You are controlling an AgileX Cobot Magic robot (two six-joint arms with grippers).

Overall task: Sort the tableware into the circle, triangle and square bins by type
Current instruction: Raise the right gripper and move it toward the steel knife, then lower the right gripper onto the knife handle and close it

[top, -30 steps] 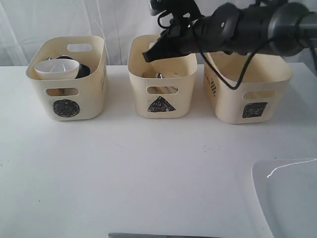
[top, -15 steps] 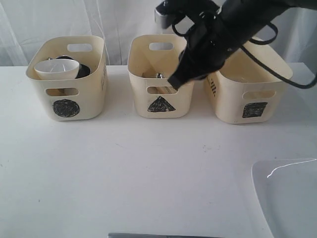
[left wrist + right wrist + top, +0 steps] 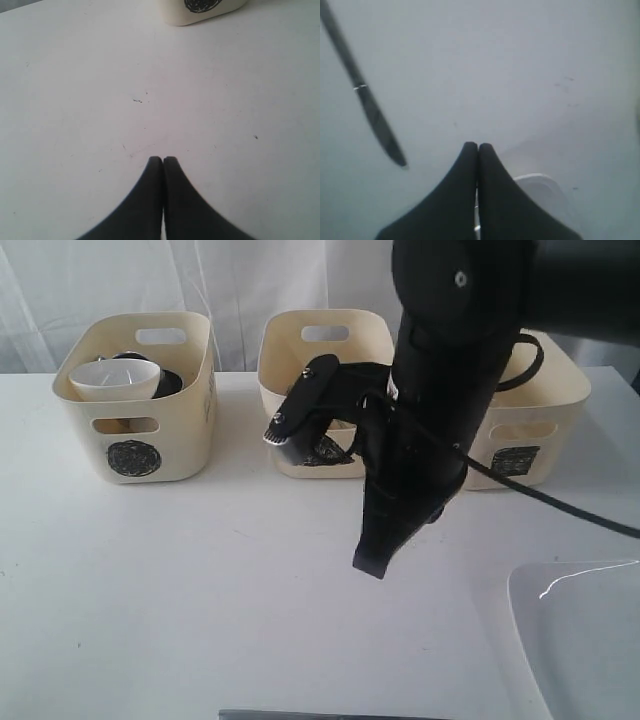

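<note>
I am holding my right gripper (image 3: 370, 565) low over the white table (image 3: 200, 590). Its two black fingers are pressing flat against each other and pinching nothing. In the outside camera's view, the large clear tray (image 3: 580, 640) is lying at about four o'clock from those fingertips, near the table's corner and apart from them. The circle bin (image 3: 180, 440) is standing at ten o'clock and carrying the small white bowl (image 3: 115, 378) upright inside it. Something dark is sitting behind the bowl, and I cannot make out what it is. The triangle bin (image 3: 280, 360) is standing at twelve o'clock, and my own arm is covering much of it. The square bin (image 3: 565, 400) is sitting at two o'clock. My left gripper (image 3: 163, 159) is hanging over bare table with its fingers pressed together and nothing between them. The foot of the circle bin is showing well clear of its tips.
</note>
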